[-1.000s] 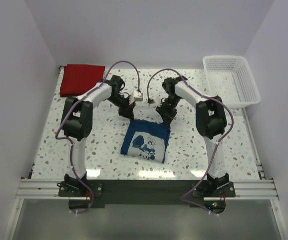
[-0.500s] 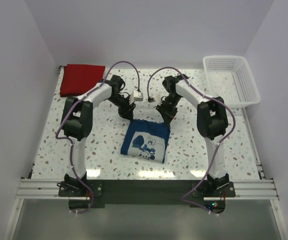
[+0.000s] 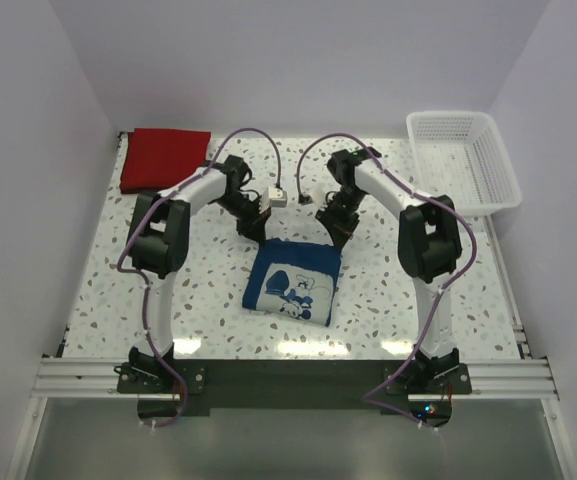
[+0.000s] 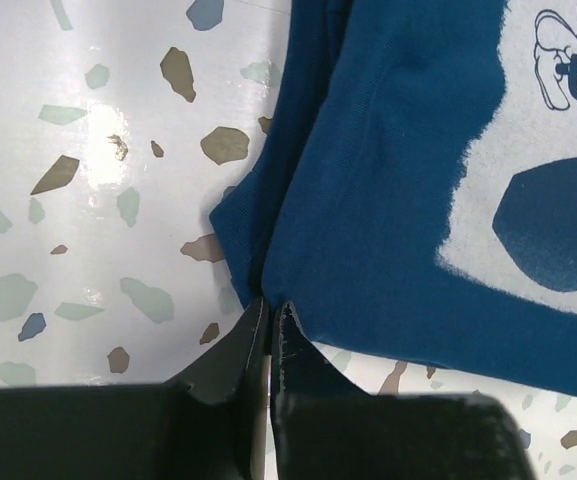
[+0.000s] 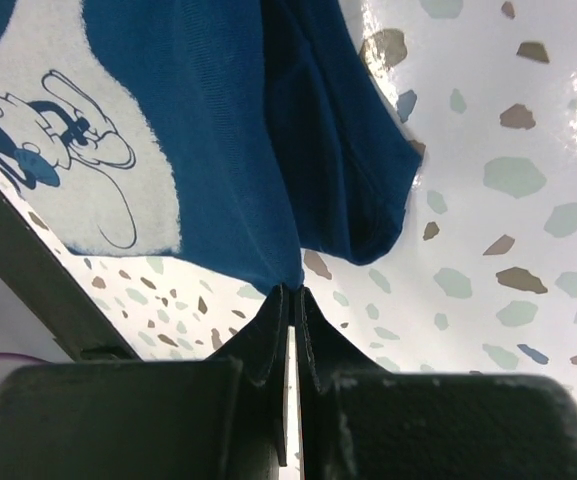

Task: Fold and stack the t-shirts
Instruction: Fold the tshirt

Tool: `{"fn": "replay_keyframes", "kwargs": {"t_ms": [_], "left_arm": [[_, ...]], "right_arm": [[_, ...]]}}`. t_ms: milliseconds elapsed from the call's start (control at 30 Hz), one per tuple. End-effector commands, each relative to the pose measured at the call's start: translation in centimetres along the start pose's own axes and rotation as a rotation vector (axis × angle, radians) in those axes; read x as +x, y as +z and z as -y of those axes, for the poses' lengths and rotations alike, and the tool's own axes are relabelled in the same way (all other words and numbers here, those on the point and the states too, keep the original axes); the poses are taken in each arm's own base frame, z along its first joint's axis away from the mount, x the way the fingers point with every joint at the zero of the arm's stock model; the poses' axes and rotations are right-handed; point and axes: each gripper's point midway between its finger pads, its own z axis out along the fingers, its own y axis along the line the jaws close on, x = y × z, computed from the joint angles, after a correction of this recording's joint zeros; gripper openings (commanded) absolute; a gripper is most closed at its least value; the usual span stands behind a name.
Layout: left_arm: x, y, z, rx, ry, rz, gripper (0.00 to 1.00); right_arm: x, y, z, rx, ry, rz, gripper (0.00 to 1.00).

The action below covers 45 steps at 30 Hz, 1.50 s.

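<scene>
The navy blue t-shirt [image 3: 293, 280] lies folded in the middle of the table, its white cartoon print facing up. My left gripper [image 3: 258, 226] is shut on its far left corner; in the left wrist view the jaws [image 4: 270, 305] pinch the edge of the blue cloth [image 4: 398, 200]. My right gripper [image 3: 340, 228] is shut on the far right corner; in the right wrist view the closed jaws [image 5: 289, 290] hold a tip of the cloth [image 5: 218, 130], which is slightly lifted. The red t-shirt [image 3: 164, 158] lies folded at the back left corner.
A white lattice basket [image 3: 465, 160] stands at the back right. A small white block [image 3: 277, 194] on a cable sits between the two arms behind the navy shirt. White walls close the table on three sides.
Both grippers have hardly moved while staying shut on the navy shirt's far corners. The shirt's body has hardly moved.
</scene>
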Motion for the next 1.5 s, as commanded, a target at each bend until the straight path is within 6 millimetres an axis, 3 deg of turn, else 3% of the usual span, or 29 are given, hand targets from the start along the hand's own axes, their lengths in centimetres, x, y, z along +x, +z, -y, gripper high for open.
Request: {"fn": "replay_keyframes", "kwargs": {"t_ms": [0, 133, 367, 533, 700, 833, 1033, 1167, 1233, 1267, 1300, 1333, 1400, 1433, 1467], "left_arm": [[-2.0, -1.4, 0.6, -0.002, 0.052, 0.04, 0.0], [-3.1, -2.9, 0.8, -0.047, 0.1, 0.046, 0.0], [-4.0, -4.4, 0.1, -0.115, 0.126, 0.051, 0.0], [-4.3, -5.0, -1.8, -0.17, 0.135, 0.044, 0.0], [-3.3, -3.8, -4.6, -0.194, 0.106, 0.023, 0.0], [-2.9, -3.0, -7.4, -0.25, 0.084, 0.031, 0.0], [-1.9, -1.2, -10.7, -0.308, 0.024, 0.049, 0.0], [-1.7, -2.0, -11.6, -0.357, 0.003, 0.051, 0.0], [-1.8, -2.8, -12.0, -0.38, -0.016, 0.067, 0.05], [-2.0, -4.0, -12.3, -0.403, -0.026, 0.085, 0.19], [-2.7, -4.7, -12.2, -0.408, -0.044, 0.119, 0.25], [-3.2, -5.5, -12.1, -0.415, -0.051, 0.147, 0.32], [-5.3, -8.2, -11.1, -0.455, -0.074, 0.234, 0.47], [-6.3, -9.0, -10.1, -0.449, -0.071, 0.271, 0.5], [-7.4, -10.5, -8.2, -0.459, -0.06, 0.305, 0.62]], "right_arm": [[0.6, -2.3, 0.0, 0.077, -0.011, 0.002, 0.0], [1.6, -2.7, 1.2, 0.112, 0.008, -0.004, 0.0], [1.9, -0.9, 3.5, 0.143, 0.035, -0.023, 0.0], [1.3, -1.3, 4.0, 0.153, 0.036, 0.005, 0.0], [0.0, -2.2, 5.2, 0.193, 0.027, 0.032, 0.0], [-0.7, -1.5, 7.1, 0.226, 0.037, 0.033, 0.0], [-1.6, 1.2, 12.3, 0.332, 0.098, 0.047, 0.0], [-3.5, 0.7, 13.6, 0.377, 0.132, 0.132, 0.0], [-4.2, -0.5, 13.7, 0.407, 0.144, 0.172, 0.0], [-4.5, -0.9, 13.7, 0.417, 0.147, 0.185, 0.07], [-5.0, -1.6, 13.4, 0.418, 0.153, 0.207, 0.13], [-5.5, -3.2, 12.8, 0.428, 0.155, 0.24, 0.29], [-6.3, -5.0, 11.4, 0.41, 0.168, 0.306, 0.45], [-6.7, -6.1, 10.7, 0.407, 0.171, 0.336, 0.51], [-7.4, -8.5, 9.2, 0.414, 0.158, 0.397, 0.59]]}}
